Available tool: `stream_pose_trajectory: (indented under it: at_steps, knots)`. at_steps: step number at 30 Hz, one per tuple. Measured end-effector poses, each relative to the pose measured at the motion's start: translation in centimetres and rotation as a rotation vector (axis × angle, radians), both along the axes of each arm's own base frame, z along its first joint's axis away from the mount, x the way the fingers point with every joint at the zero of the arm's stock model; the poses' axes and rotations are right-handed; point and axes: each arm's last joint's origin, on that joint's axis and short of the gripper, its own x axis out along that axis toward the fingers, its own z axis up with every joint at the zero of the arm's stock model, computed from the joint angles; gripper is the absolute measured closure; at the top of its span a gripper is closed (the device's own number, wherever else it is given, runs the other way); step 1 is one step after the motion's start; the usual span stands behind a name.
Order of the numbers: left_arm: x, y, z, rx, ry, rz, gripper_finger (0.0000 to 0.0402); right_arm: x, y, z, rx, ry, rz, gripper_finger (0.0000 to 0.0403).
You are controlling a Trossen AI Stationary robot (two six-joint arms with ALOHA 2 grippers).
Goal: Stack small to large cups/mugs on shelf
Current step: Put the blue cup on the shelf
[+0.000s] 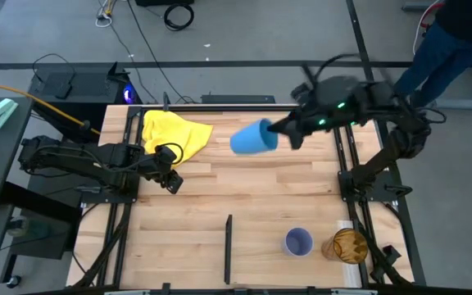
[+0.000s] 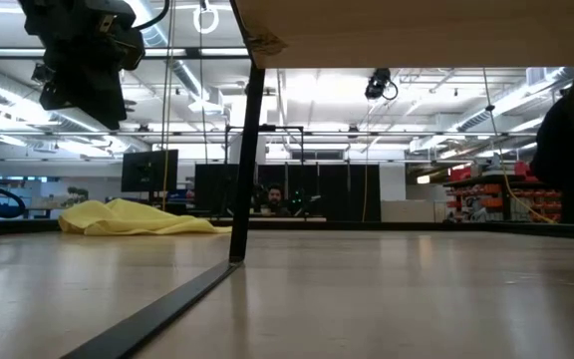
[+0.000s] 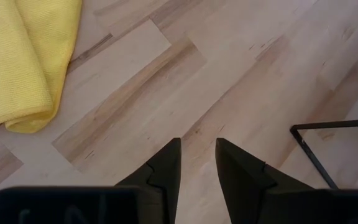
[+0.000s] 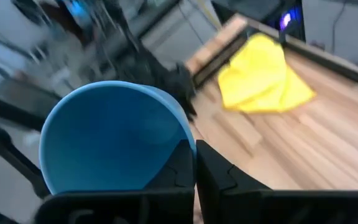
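Note:
My right gripper (image 1: 285,131) is shut on the small bright blue cup (image 1: 254,138), held in the air over the far middle of the table. The cup lies on its side with its mouth toward the gripper (image 4: 194,152). The lavender cup (image 1: 298,242) and the amber tumbler (image 1: 348,244) stand upright at the near right. My left gripper (image 1: 173,180) hovers open and empty over the bare wood (image 3: 197,152), just near the yellow cloth. My right gripper holds the blue cup by its rim wall (image 4: 190,144), one finger inside the cup and one outside. The fingers come slanting down from the table's right. The cup is lifted clear of the table, on its side, its bottom pointing toward the table's left.
A yellow cloth (image 1: 174,131) lies crumpled at the far left. A thin black frame (image 1: 228,246) stands at the near middle; in the low view it shows as a leg (image 2: 247,150) under a wooden shelf top (image 2: 417,30). A person (image 1: 453,41) stands beyond the far right corner.

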Motion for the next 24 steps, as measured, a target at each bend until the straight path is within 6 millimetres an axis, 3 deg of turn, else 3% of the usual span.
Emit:
stream_pose_trajectory:
  at_steps: [9,15,24]
  knots:
    - [0.0,0.0,0.0,0.000,-0.002,0.001,0.0294,3.5,3.4,-3.0,-0.040,0.224,0.139,0.0400]
    - [0.0,0.0,0.0,0.000,-0.002,0.000,0.0294,3.9,5.4,-4.8,-0.062,0.379,0.198,0.0400]
    - [0.0,0.0,0.0,-0.001,-0.003,0.001,0.0294,5.0,9.6,-6.9,-0.103,0.469,0.316,0.0400]
